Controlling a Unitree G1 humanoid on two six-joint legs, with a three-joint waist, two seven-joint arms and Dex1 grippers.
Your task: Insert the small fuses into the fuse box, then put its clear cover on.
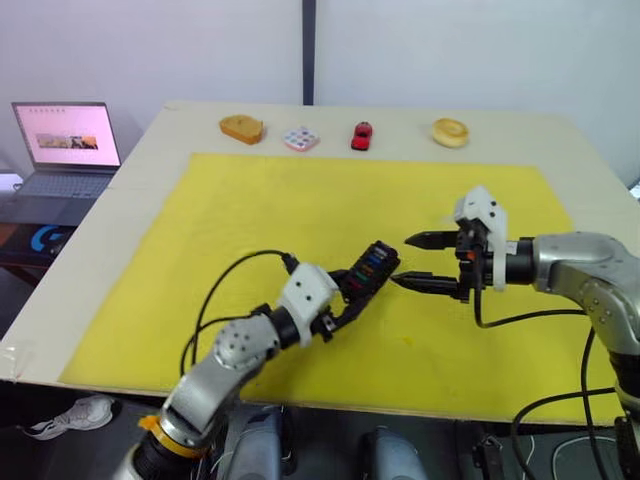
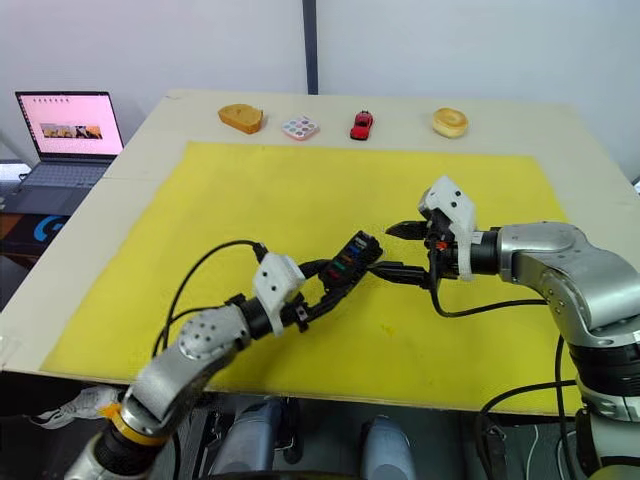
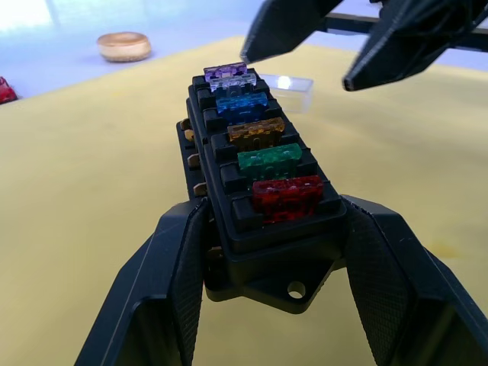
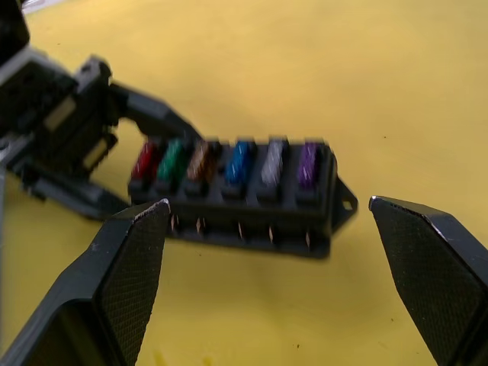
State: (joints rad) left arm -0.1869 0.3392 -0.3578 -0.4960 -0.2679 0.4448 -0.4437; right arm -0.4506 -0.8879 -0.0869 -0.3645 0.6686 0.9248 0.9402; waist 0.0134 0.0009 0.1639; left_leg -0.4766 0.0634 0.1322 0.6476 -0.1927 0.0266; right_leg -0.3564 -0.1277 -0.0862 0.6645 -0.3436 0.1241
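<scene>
fuse box: ribbed black block, 6 translucent fuses seated | left claw clamps it | right claw spread

Your black fuse box carries red, green, amber, blue, grey, purple fuses (yellow mat beneath).

The black fuse box is sitting clamped between the left gripper's fingers, all six small fuses seated in a row; the clear cover is lying beyond it.

Fuse box base visible between left end effector fingers (tips in view); clear cover blurred.
</scene>
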